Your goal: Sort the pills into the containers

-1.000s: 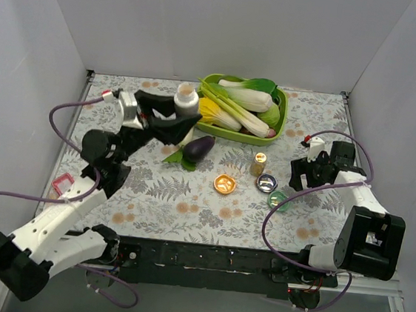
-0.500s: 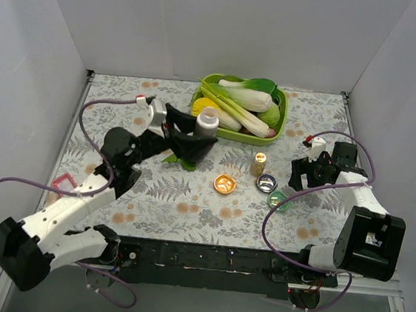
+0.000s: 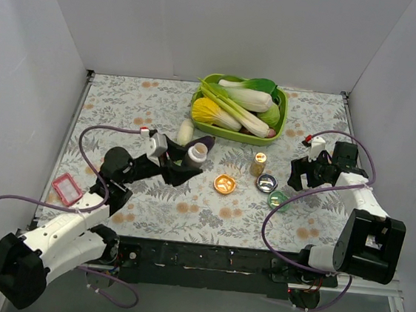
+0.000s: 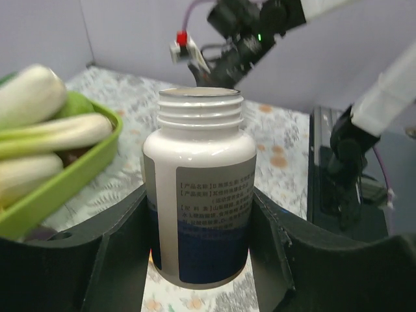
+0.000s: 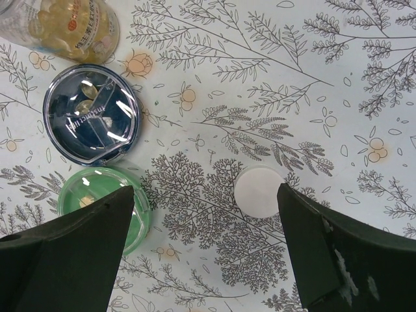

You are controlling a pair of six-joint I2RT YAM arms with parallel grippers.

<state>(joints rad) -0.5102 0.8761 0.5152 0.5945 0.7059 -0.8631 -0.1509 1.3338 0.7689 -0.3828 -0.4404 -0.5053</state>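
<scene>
Pills presumably ride in the uncapped white bottle (image 4: pixel 198 195), clamped by the left gripper (image 4: pixel 198 224) and tilted near the orange dish (image 3: pixel 225 183) (ready for pouring, I judge); the blue dish (image 5: pixel 91 114) and green dish (image 5: pixel 104 205) lie beside the right gripper (image 5: pixel 205 195), spread above the cap (image 5: pixel 259 192).

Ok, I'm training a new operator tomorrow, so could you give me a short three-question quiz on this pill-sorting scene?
1. True or false: the white pill bottle held in the left jaws has its cap on.
2. Which dish is nearest that bottle? A orange, B dark blue, C green.
3. Fill in: under the open right jaws lies a round white ___.
Key: 1 false, its mouth is open; 2 A, the orange dish; 3 cap.
</scene>
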